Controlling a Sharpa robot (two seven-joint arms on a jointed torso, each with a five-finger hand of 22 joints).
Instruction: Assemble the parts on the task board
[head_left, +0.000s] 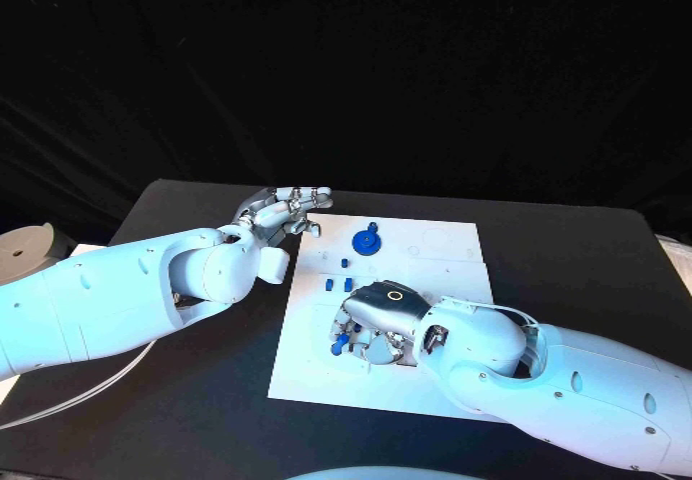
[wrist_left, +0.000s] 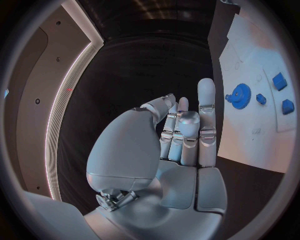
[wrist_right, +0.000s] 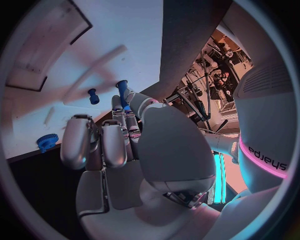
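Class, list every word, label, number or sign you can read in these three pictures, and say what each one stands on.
"sharpa": dark letters, seen upside down, on the white arm casing beside a pink glowing band, in the right wrist view.
The task board carries faint pale marks, too small to read.
No readable text shows on the blue gear or on either hand.

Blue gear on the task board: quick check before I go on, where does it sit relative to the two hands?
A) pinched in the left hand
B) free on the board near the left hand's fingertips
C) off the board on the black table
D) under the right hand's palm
B: the blue gear lies untouched on the task board, beside the left hand, well clear of the right hand.
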